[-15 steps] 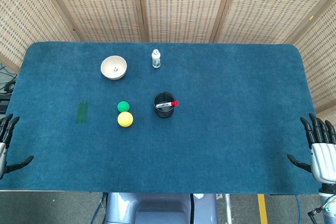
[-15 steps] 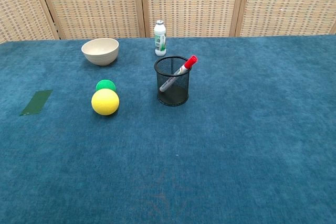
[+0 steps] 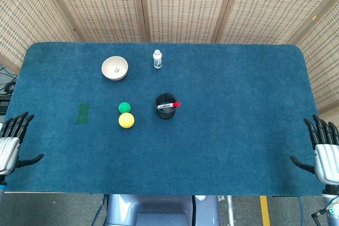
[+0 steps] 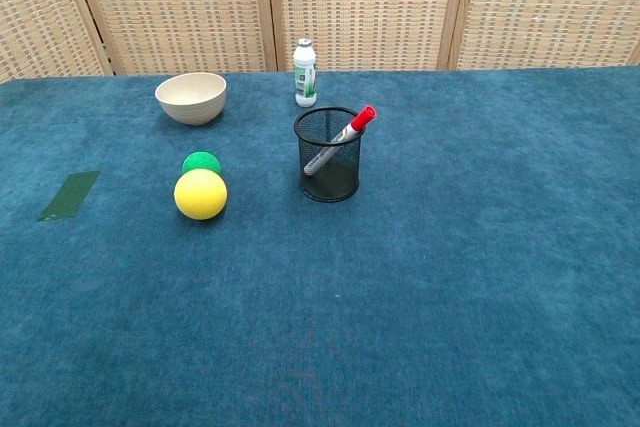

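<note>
Currently, status:
Left hand (image 3: 10, 144): fingers apart, empty, near-left table (image 3: 238, 104) edge.
Right hand (image 3: 324, 152): fingers apart, empty, near-right edge.
Yellow ball (image 3: 126, 120): touching green ball (image 3: 124, 107), centre-left.

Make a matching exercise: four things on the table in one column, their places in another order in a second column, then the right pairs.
Things:
1. marker
2. green ball
3. bottle
4. tape

Places:
A. just behind the yellow ball
B. at the table's far edge, right of the bowl
C. flat on the cloth, far left
D. leaning in the mesh cup

Pairs: 1-D, 2-A, 3-B, 4-C
</note>
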Tool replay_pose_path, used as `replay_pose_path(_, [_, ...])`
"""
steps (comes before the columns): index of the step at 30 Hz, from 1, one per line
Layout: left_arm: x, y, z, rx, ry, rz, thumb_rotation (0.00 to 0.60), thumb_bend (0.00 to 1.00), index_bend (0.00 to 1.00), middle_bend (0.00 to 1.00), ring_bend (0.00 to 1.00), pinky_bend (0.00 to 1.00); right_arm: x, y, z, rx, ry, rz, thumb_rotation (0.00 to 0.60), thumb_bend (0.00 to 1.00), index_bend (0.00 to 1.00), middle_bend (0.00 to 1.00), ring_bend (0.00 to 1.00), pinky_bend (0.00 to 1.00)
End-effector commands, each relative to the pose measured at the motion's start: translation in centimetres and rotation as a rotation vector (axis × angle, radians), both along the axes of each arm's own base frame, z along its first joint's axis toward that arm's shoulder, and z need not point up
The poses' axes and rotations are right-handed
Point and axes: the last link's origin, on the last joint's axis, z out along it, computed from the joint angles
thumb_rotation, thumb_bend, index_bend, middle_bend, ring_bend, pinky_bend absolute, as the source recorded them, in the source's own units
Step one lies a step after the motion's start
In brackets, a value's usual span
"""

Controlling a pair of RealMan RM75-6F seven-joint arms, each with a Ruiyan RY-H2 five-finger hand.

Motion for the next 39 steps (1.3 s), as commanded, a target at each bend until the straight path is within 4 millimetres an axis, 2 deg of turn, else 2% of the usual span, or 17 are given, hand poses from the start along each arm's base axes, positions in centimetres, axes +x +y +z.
replay_pose_path(1, [-0.3,4.3,-2.3,-0.076,-0.026,0.014,0.6,0.0,0.0,0.0,0.0,0.0,-0.1,-0.2,-0.1,0.007,-0.002,-0.005,0.6,0.0,0.0,0.0,0.0,0.0])
replay_pose_path(5, [-0.4,7.5,-4.2,-0.086,-0.028,0.029,0.6,0.01,0.01,0.0,0.0,0.0,-0.3,-0.4,-0.3,0.022,-0.003,-0.016,0.6,0.0,0.0,0.0,0.0,0.0])
replay_pose_path(9, [-0.4,9.0,-5.4,-0.086,-0.039,0.04,0.6,0.07,0.21,0.0,0.0,0.0,-0.6,-0.6,-0.5,0.031,-0.003,-0.025,0.6,0.0,0.0,0.0,0.0,0.0])
replay_pose_path(13, [-0.4,10.5,-6.6,-0.089,-0.023,0.06,0.6,0.1,0.27,0.0,0.0,0.0,-0.8,-0.8,-0.8,0.046,-0.005,-0.036,0.6,0.0,0.0,0.0,0.0,0.0])
replay_pose_path(26, [-0.7,12.2,-10.1,-0.096,0.019,0.099,0.6,0.17,0.29,0.0,0.0,0.0,-1.1,-1.1,-1.2,0.07,-0.012,-0.048,0.6,0.0,0.0,0.0,0.0,0.0])
replay_pose_path(33, [-1.0,12.7,-11.0,-0.088,0.028,0.11,0.6,0.31,0.29,0.0,0.0,0.0,-1.1,-1.1,-1.2,0.075,-0.016,-0.049,0.6,0.0,0.0,0.0,0.0,0.0])
replay_pose_path(39, [-1.3,13.0,-11.8,-0.091,0.028,0.124,0.6,0.3,0.29,0.0,0.0,0.0,-1.2,-1.2,-1.3,0.081,-0.019,-0.051,0.6,0.0,0.0,0.0,0.0,0.0])
